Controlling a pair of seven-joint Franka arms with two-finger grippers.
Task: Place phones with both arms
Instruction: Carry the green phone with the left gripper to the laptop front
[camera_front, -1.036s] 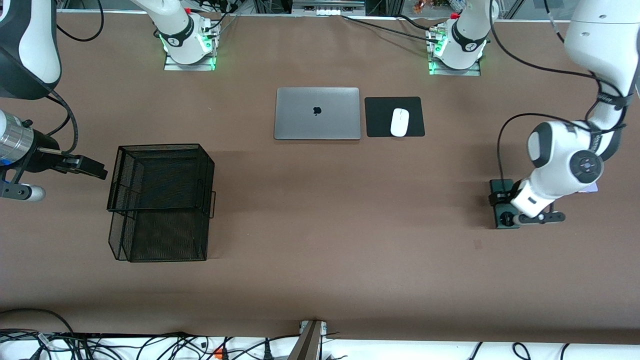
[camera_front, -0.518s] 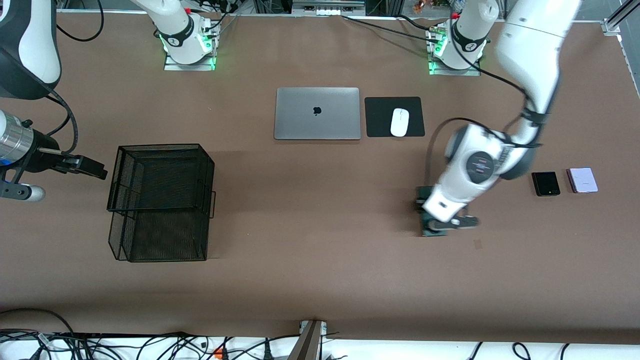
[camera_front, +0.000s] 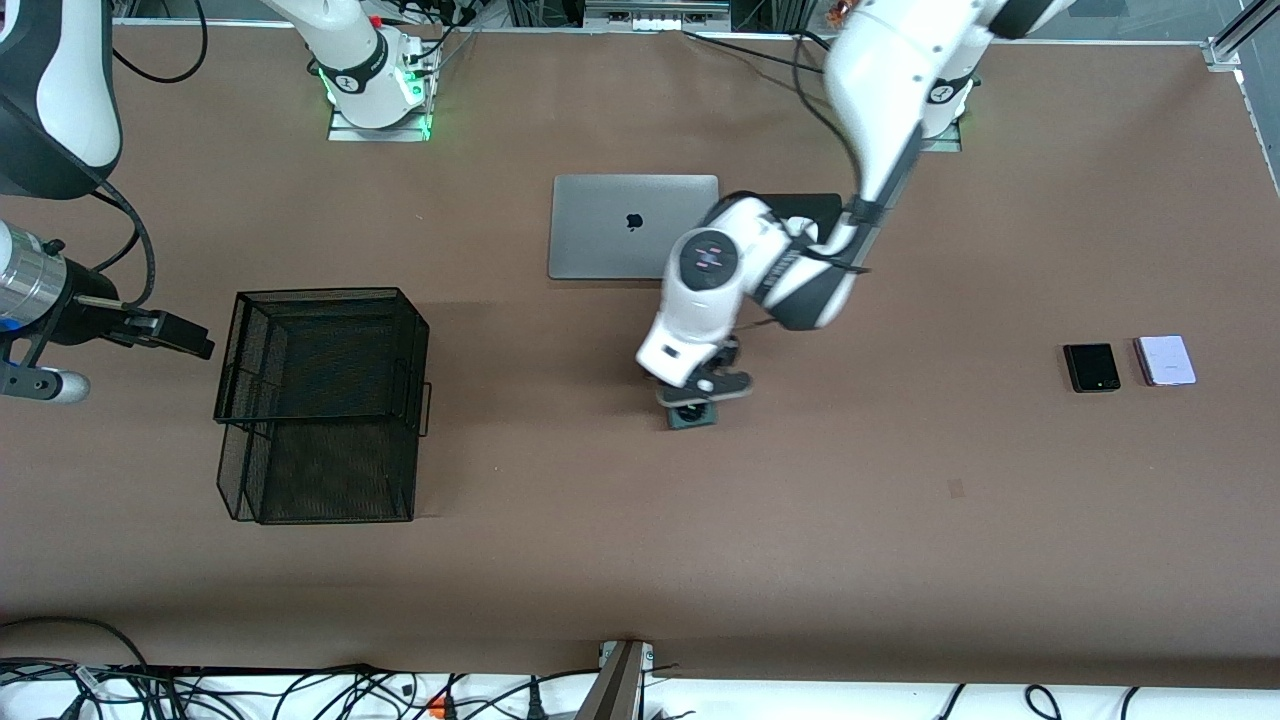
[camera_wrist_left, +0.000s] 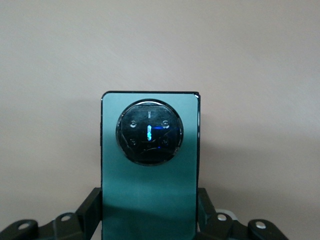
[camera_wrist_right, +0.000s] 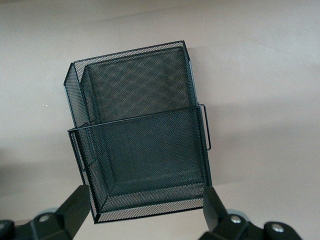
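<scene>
I have the left gripper (camera_front: 700, 392) up over the bare middle of the brown table (camera_front: 560, 600), clenched on the long dark green phone with the round camera ring (camera_wrist_left: 150, 165). My right gripper (camera_front: 180, 335) waits with fingers spread beside the black wire-mesh basket (camera_front: 322, 402). The small squarish black phone (camera_front: 1091, 367) and the small pale lilac phone (camera_front: 1165, 360) lie side by side toward the left arm's end of the table.

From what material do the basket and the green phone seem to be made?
Basket: black wire mesh, probably metal, matte; you see through its fine weave. Green phone, held by the left gripper: smooth back, perhaps glass or coated metal, with a faint sheen; its round camera ring looks glossy.
</scene>
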